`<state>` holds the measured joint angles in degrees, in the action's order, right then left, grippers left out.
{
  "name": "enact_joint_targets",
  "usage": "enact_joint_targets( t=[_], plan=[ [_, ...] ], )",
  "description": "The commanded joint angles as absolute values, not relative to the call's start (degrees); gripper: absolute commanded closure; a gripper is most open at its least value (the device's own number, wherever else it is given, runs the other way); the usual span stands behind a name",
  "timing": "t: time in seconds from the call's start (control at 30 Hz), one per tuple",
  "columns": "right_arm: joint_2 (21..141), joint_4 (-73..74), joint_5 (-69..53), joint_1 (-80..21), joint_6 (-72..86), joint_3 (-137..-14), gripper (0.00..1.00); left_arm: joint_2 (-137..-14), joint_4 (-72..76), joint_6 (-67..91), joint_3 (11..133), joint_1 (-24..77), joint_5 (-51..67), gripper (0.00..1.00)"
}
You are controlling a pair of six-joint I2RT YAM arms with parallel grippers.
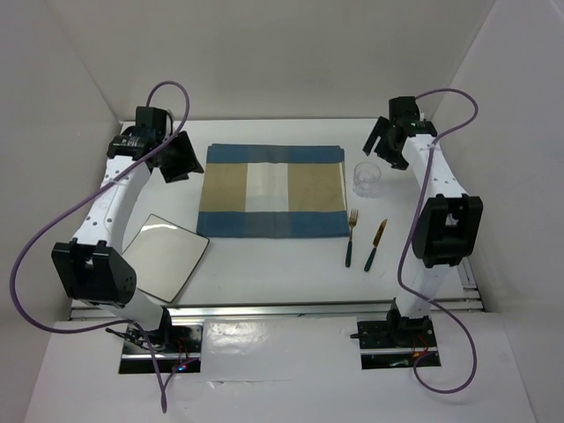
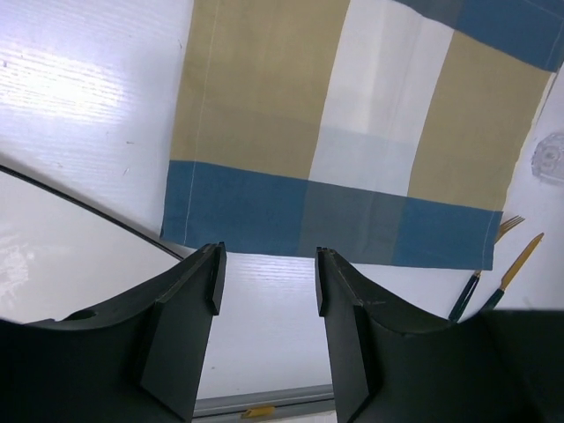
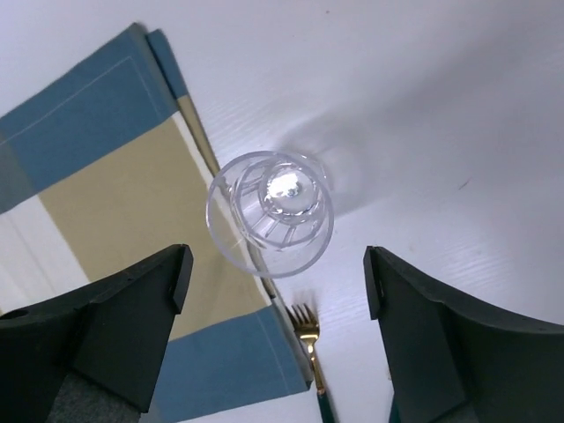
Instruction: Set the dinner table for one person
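The white dinner table (image 1: 282, 264) carries a blue-and-tan placemat (image 1: 271, 190) at its middle. A white square plate (image 1: 163, 254) lies to the placemat's lower left. A clear glass (image 1: 367, 178) stands upright off the placemat's right edge. A gold fork (image 1: 352, 236) and a gold knife (image 1: 376, 244), both with dark green handles, lie below the glass. My left gripper (image 1: 181, 159) is open and empty by the placemat's upper left corner (image 2: 267, 278). My right gripper (image 1: 386, 141) is open and empty above the glass (image 3: 270, 213), jaws wide apart (image 3: 275, 278).
A metal rail (image 1: 273, 308) runs along the table's near edge. White walls close in the back and both sides. Purple cables loop off both arms.
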<state>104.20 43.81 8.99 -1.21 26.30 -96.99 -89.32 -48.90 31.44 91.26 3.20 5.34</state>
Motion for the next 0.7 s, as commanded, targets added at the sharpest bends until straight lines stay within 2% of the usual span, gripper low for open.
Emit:
enact_joint_targets(
  t=[0.0,0.03,0.07,0.3,0.37,0.5,0.67],
  plan=[
    [108.1,46.1,7.0,-1.6,25.6,-100.5,0.13,-88.2,-48.4,30.0,89.5,3.3,6.2,0.39],
    [108.8,46.1,6.9,-1.0,25.6,-100.5,0.18,-87.5,-48.4,30.0,88.8,3.3,6.8,0.39],
    [109.5,45.5,6.9,-1.0,25.6,-101.0,0.2,-87.5,-48.4,30.0,88.8,3.3,6.8,0.4],
    [112.9,43.3,7.0,2.0,26.2,-99.2,0.24,-85.8,-48.4,30.0,86.7,3.3,6.2,0.4],
    [113.5,42.2,7.0,2.0,26.2,-97.6,0.28,-85.8,-48.4,30.0,86.2,3.3,6.2,0.4],
    [114.7,41.5,5.4,2.0,26.2,-95.7,0.41,-85.8,-48.4,30.0,86.2,3.3,6.2,0.4],
    [114.7,40.3,5.4,2.0,25.7,-95.1,0.72,-86.8,-48.4,30.0,86.8,3.3,6.2,0.4]
  ],
)
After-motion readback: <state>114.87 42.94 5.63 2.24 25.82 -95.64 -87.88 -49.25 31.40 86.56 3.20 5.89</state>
